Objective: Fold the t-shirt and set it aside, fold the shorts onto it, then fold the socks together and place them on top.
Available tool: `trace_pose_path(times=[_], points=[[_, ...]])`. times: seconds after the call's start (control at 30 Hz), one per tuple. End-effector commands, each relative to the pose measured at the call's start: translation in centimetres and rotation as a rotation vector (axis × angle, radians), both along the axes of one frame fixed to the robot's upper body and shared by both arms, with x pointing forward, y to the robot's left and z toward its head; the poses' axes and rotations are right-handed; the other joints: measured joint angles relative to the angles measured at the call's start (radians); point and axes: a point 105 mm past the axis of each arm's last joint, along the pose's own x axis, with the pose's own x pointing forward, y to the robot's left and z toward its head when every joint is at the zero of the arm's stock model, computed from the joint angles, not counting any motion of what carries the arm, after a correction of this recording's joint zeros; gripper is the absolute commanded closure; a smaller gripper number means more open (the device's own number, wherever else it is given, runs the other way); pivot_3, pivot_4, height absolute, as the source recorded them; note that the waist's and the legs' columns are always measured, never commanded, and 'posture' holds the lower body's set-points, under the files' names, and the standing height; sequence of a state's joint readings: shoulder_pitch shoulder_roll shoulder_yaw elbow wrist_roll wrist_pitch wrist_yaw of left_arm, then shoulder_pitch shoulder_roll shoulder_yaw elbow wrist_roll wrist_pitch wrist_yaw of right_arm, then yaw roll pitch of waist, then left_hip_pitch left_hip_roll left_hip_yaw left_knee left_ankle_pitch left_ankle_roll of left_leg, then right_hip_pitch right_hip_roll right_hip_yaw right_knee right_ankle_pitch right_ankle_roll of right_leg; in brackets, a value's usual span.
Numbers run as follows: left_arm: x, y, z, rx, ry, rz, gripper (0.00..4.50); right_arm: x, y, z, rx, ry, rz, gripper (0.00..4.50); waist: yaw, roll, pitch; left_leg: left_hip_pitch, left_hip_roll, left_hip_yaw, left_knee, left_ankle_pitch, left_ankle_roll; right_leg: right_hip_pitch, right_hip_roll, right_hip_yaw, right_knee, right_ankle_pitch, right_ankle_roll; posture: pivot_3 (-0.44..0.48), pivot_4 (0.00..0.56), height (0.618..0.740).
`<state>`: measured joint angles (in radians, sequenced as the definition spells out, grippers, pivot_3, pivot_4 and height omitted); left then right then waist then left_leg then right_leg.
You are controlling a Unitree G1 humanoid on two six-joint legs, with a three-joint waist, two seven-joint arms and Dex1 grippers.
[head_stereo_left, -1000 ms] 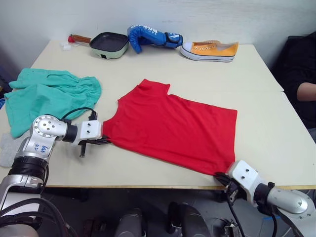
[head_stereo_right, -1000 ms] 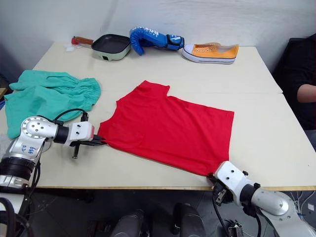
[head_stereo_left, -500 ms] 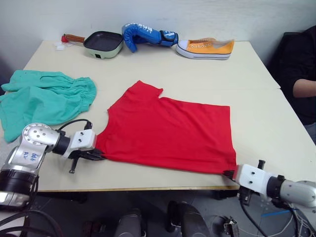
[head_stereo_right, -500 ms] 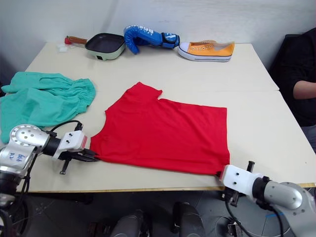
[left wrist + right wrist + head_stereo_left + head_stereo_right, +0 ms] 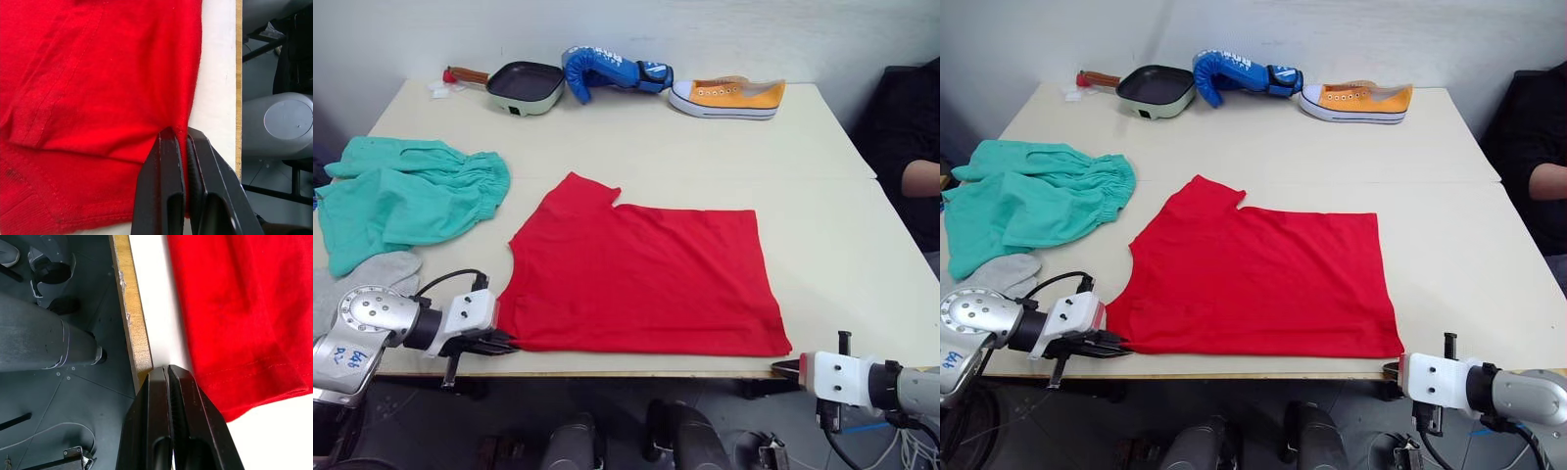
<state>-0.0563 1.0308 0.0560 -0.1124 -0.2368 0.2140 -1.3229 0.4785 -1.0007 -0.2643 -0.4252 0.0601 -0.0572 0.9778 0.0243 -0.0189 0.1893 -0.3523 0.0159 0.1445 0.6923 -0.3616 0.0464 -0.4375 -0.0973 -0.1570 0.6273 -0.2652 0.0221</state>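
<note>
T-shirt [image 5: 641, 279] flat at table [image 5: 822, 166] front edge. Left gripper [image 5: 180, 139] clamped on shirt's near-left corner. Right gripper [image 5: 164, 374] pressed closed, empty, beside table edge. Shorts [image 5: 406, 191] far left; socks [image 5: 362, 274] partly hidden behind arm.

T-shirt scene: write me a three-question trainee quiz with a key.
1. True or false: the shorts lie on top of the t-shirt.
2. What lies between the pan and the shoe? A. a glove B. a cup C. a book
3. Fill in: the left gripper has its jaws shut on the edge of the ____.
Key: 1 false; 2 A; 3 t-shirt.
</note>
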Motion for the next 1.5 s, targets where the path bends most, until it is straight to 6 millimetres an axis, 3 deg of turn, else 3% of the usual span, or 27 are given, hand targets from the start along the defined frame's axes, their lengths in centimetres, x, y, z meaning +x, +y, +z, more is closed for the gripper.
trace_pose_path(times=[0.03, 0.23, 0.27, 0.33, 0.43, 0.6, 0.7, 0.73, 0.83, 1.07, 1.1, 1.23, 1.37, 1.5], points=[[0.1, 0.6, 0.2, 0.029, -0.018, 0.003, 4.47, 0.4, -0.3, 1.2, 0.029, -0.058, -0.023, 4.38, 0.0, 0.0, 0.0, 0.0, 0.0, 0.0, 0.0, 0.0, 0.0, 0.0, 0.0, 0.0, 0.0, 0.0, 0.0, 0.0, 0.15, 0.74], [0.4, 1.0, 0.1, 0.032, -0.024, 0.022, 4.47, 0.2, 0.1, 2.0, 0.101, -0.048, -0.042, 4.38, 0.0, 0.001, 0.001, 0.0, 0.0, 0.0, 0.0, 0.0, 0.0, 0.0, 0.0, 0.0, 0.0, 0.0, 0.0, 0.0, 0.15, 0.74], [0.6, 1.0, 0.2, 0.015, -0.019, 0.037, 4.25, 0.0, 0.5, 2.4, 0.142, -0.031, -0.047, 4.23, 0.0, 0.001, 0.001, 0.0, 0.0, 0.0, 0.0, 0.0, 0.0, 0.0, 0.0, 0.0, 0.0, 0.0, 0.0, 0.0, 0.15, 0.74], [0.5, 0.9, 0.6, -0.018, 0.006, 0.043, 3.79, -0.1, 1.1, 3.1, 0.213, -0.01, -0.06, 3.82, 0.0, 0.003, 0.001, 0.0, 0.0, 0.0, 0.0, 0.0, 0.0, 0.0, 0.0, 0.0, 0.0, 0.0, 0.0, 0.0, 0.15, 0.74], [-0.1, 0.9, 1.1, -0.049, 0.051, 0.024, 2.9, 0.6, 1.9, 4.3, 0.302, -0.015, -0.086, 2.85, -0.001, 0.004, 0.001, 0.0, 0.0, 0.0, 0.0, 0.0, 0.0, 0.0, 0.0, 0.0, 0.0, 0.0, -0.001, 0.0, 0.15, 0.74], [1.0, -0.4, 5.5, -0.3, 0.118, 0.101, 1.4, 1.6, 3.5, 5.0, 0.401, -0.013, -0.106, 1.19, 0.002, 0.004, 0.002, -0.001, 0.0, -0.001, 0.0, 0.0, 0.0, -0.001, 0.0, 0.0, 0.001, 0.0, -0.001, 0.0, 0.15, 0.74], [1.9, -1.9, 7.7, -0.446, 0.14, 0.113, 1.4, 1.9, 5.0, 4.8, 0.458, 0.009, -0.099, 1.19, 0.006, 0.004, 0.002, -0.002, 0.0, -0.002, 0.0, 0.0, 0.0, -0.001, 0.0, -0.001, 0.0, 0.0, -0.001, 0.0, 0.15, 0.74], [2.2, -2.4, 8.0, -0.477, 0.148, 0.108, 1.37, 2.0, 5.7, 4.7, 0.482, 0.018, -0.096, 1.37, 0.004, 0.004, 0.002, -0.002, 0.0, -0.002, 0.0, 0.0, 0.0, -0.001, 0.0, -0.001, 0.0, 0.0, -0.001, 0.0, 0.15, 0.74], [2.4, -3.3, 6.9, -0.445, 0.146, 0.073, 1.97, 2.1, 7.1, 4.2, 0.506, 0.042, -0.069, 2.14, -0.003, 0.004, 0.002, -0.001, -0.001, -0.001, 0.0, 0.0, 0.0, 0.0, 0.0, -0.001, 0.001, 0.0, 0.0, 0.0, 0.15, 0.74], [3.8, -5.5, 2.3, -0.305, 0.097, -0.004, 4.2, 3.2, 9.7, 2.1, 0.5, 0.066, -0.052, 4.49, -0.003, 0.004, 0.002, -0.001, -0.001, 0.001, 0.001, 0.001, -0.001, -0.001, 0.001, 0.0, 0.001, 0.0, 0.0, 0.0, 0.15, 0.74], [4.0, -5.7, 1.7, -0.292, 0.095, -0.005, 4.47, 3.5, 9.7, 1.6, 0.487, 0.068, -0.067, 4.5, -0.003, 0.004, 0.002, -0.001, -0.001, 0.001, 0.001, 0.001, -0.001, -0.001, 0.001, 0.0, 0.002, 0.0, 0.0, 0.0, 0.15, 0.74], [4.6, -5.1, -0.6, -0.207, 0.071, 0.011, 4.47, 4.2, 8.3, -0.5, 0.406, 0.075, -0.154, 4.5, 0.0, 0.004, 0.002, -0.002, -0.001, 0.001, 0.001, 0.001, -0.001, -0.002, 0.001, 0.0, 0.001, 0.0, 0.0, 0.0, 0.15, 0.74], [4.8, -3.4, -1.8, -0.142, 0.056, 0.052, 4.47, 3.9, 5.5, -1.8, 0.339, 0.083, -0.257, 4.5, 0.0, 0.005, -0.001, -0.001, -0.001, 0.001, 0.001, 0.001, -0.001, -0.001, 0.001, 0.0, 0.001, 0.0, 0.0, 0.0, 0.15, 0.74], [5.0, -1.3, -1.9, -0.12, 0.049, 0.121, 4.47, 3.1, 2.1, -1.9, 0.303, 0.069, -0.363, 4.5, 0.0, 0.005, -0.002, 0.008, 0.0, -0.001, 0.0, 0.0, -0.001, 0.009, 0.0, 0.0, 0.0, 0.0, 0.0, 0.0, 0.15, 0.74]])
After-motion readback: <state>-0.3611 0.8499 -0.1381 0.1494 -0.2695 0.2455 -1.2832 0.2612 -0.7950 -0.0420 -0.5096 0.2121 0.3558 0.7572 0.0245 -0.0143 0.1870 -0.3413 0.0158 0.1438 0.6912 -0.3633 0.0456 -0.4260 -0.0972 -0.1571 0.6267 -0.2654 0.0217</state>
